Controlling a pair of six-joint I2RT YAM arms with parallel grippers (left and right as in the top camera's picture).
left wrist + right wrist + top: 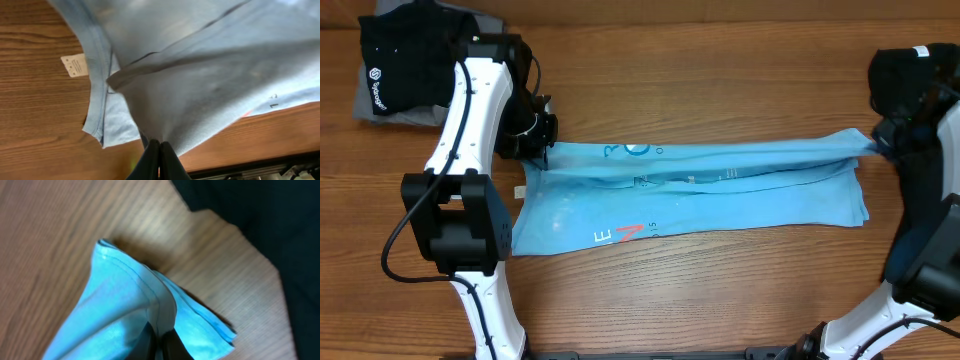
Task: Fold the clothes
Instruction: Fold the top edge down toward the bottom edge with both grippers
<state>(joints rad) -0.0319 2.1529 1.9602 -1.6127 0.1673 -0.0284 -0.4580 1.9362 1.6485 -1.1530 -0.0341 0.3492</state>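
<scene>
Wood bench [720, 60] | left tool [542, 150] and right tool [880, 145] both clamped on light blue T-shirt [740, 195] lifted edge | shirt strung between them, rest flat beneath | risk: thin pinches; more tension may slip cloth, skewing fold.

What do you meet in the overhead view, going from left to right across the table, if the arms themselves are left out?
stack of dark clothes → left fingers, shut on the shirt's left end → light blue T-shirt → right fingers, shut on its right end
</scene>
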